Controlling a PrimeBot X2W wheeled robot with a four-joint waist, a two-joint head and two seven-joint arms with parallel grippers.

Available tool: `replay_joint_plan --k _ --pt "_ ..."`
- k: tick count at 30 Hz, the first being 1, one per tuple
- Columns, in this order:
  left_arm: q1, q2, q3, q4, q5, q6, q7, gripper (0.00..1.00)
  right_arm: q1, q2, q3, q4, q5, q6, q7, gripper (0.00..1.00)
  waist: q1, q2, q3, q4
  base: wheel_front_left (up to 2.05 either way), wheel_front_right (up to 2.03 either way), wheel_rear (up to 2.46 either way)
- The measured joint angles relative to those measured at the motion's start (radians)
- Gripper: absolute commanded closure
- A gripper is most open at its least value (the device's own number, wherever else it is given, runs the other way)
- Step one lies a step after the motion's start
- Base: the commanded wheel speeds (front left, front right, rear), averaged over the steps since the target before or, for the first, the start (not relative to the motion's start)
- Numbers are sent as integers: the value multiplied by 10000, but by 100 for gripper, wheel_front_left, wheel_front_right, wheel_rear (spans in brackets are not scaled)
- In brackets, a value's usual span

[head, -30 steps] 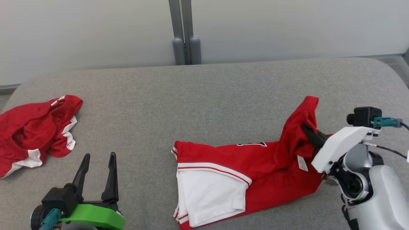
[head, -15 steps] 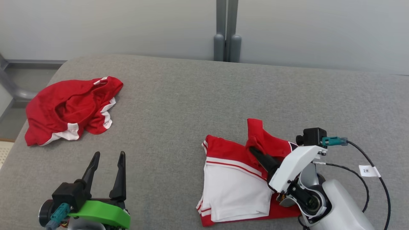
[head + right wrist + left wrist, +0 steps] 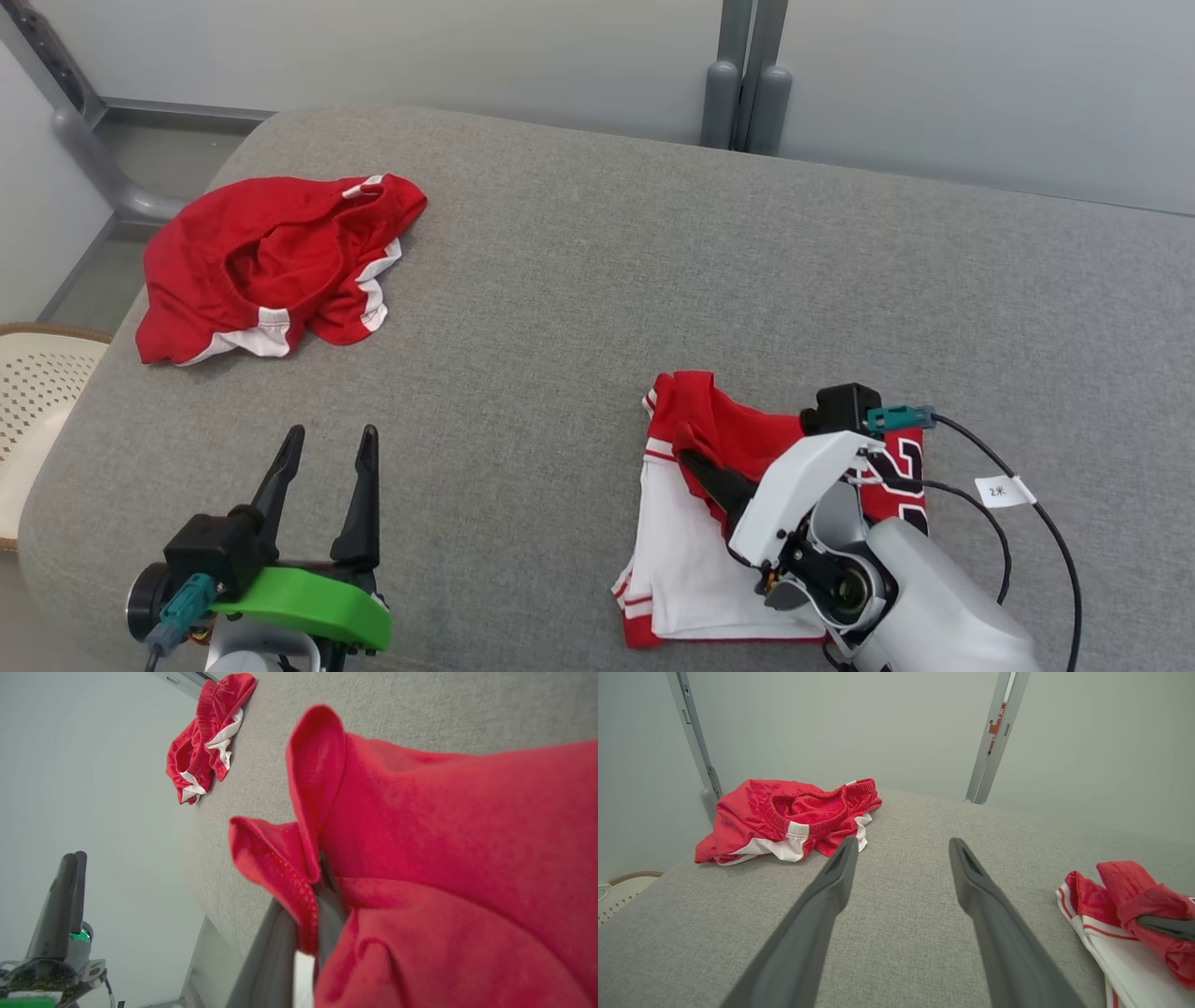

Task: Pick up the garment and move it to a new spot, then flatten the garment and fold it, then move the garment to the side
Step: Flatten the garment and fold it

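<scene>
The garment [image 3: 686,560], a red and white jersey, lies folded over itself on the grey cushion [image 3: 579,280] at the lower right. My right gripper [image 3: 695,467] is shut on its red edge and holds that flap over the white part. The right wrist view shows the red cloth [image 3: 444,858] bunched around the shut fingers [image 3: 285,933]. The left wrist view has the same fold [image 3: 1125,900] at its right edge. My left gripper [image 3: 327,448] stands open over bare cushion at the lower left, fingers [image 3: 831,882] spread wide with nothing between them.
A second red and white garment [image 3: 271,261] lies crumpled at the cushion's far left corner, also seen as a heap [image 3: 784,812]. A pale woven basket [image 3: 37,392] stands off the left edge. Grey posts [image 3: 747,93] rise behind the cushion.
The head camera has turned, shifting the whole scene. My right gripper has carried the jersey's red end leftward over the white part, making the garment shorter. The left gripper stays open.
</scene>
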Motion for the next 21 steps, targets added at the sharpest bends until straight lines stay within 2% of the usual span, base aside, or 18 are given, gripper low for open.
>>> replay_joint_plan --k 3,4,5,9,14,16,21 --pt "-32 -4 0 42 0 0 -19 0 -252 4 305 428 171 0 -286 100 0 0 8 -58 0 0 0" --pt "-38 -4 -6 56 0 0 -23 0 -337 4 407 552 257 0 -389 63 0 0 5 -87 0 0 0" --pt "-48 -8 -6 67 0 0 -25 0 -397 0 497 614 314 0 -464 0 0 0 1 -115 0 0 0" --pt "-61 -2 19 113 -2 10 -27 0 -593 6 869 594 617 0 -740 0 0 0 -61 -289 0 0 0" --pt "48 27 127 71 -21 104 -33 0 -615 -82 968 -268 690 2 -1114 0 0 0 -210 -644 0 0 0" --pt "112 48 184 12 -46 119 -38 0 -612 -351 905 -844 679 4 -1244 0 0 0 -268 -813 0 0 0" --pt "234 63 234 -153 -59 165 -40 0 -474 -1528 244 -2105 182 4 -1950 0 0 0 -378 -1285 0 0 0"
